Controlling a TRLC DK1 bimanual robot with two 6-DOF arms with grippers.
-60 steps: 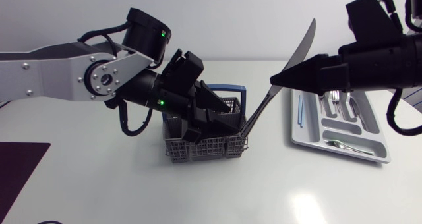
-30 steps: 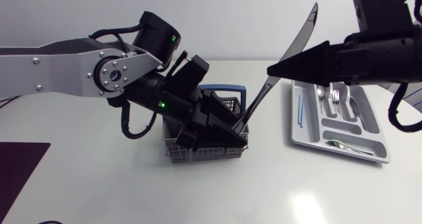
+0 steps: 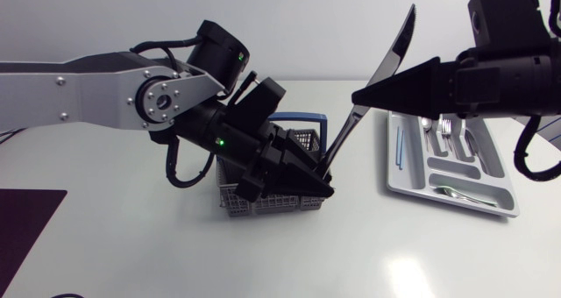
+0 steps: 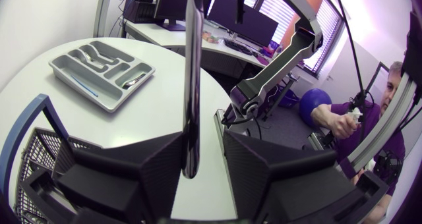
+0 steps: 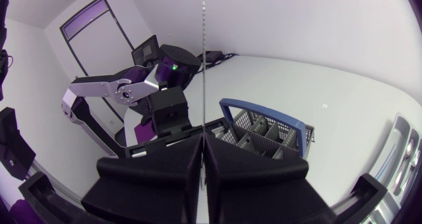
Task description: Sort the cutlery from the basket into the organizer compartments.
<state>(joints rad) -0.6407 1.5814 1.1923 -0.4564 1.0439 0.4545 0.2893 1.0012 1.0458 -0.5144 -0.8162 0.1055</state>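
A long silver knife (image 3: 379, 74) slants up over the table, and my right gripper (image 3: 355, 98) is shut on its middle. My left gripper (image 3: 321, 184) is at the knife's lower end, just above the grey wire basket (image 3: 263, 200). In the left wrist view the knife (image 4: 192, 85) stands between the left gripper's (image 4: 201, 158) fingers. One finger is against it and a gap shows at the other, so the gripper is open. In the right wrist view the knife (image 5: 204, 66) is edge-on, rising from the pressed-together right gripper (image 5: 203, 148). The grey organizer (image 3: 491, 197) holds several pieces of cutlery.
The basket has a blue handle (image 3: 308, 118) and lies under my left arm (image 3: 105, 92). The organizer (image 4: 72, 76) lies at the table's right side, below my right arm (image 3: 500, 74). The basket (image 5: 267, 135) also shows ahead of the right gripper.
My left gripper has swung right to the knife's lower end, and its fingers have narrowed around it. The right gripper has shifted slightly left, still holding the knife.
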